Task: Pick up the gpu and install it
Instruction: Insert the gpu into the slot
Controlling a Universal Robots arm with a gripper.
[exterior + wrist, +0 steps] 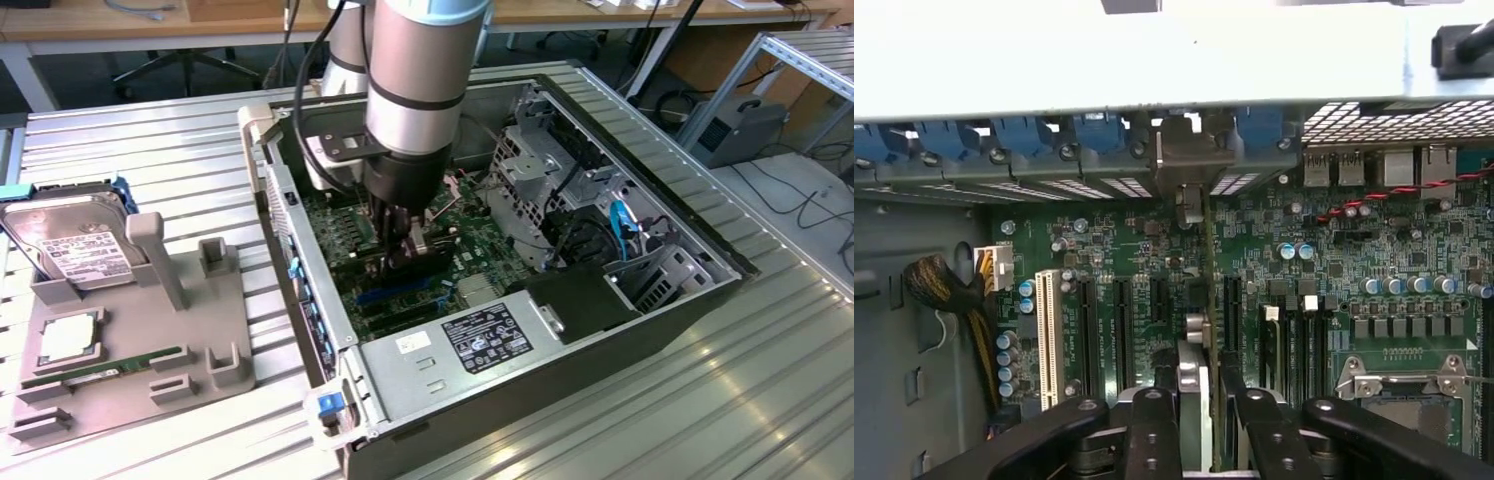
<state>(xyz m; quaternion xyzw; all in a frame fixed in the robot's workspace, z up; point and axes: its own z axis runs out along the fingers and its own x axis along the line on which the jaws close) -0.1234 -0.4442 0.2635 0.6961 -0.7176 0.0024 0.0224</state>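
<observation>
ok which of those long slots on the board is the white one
The slot at the end of the row, beside the yellow-and-black cable bundle. It alone is white; the other slots in the row are black.

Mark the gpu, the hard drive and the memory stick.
gpu (pixel 1192 400): wrist view, edge-on card between the fingers.
hard drive (pixel 74 250): exterior view, its white label.
memory stick (pixel 127 364): exterior view, middle of the green strip.

A ribbed silver metal table (pixel 747 400) is carrying an open black computer case (pixel 641 320) at centre and a grey plastic parts holder (pixel 200 375) at lower left.
</observation>
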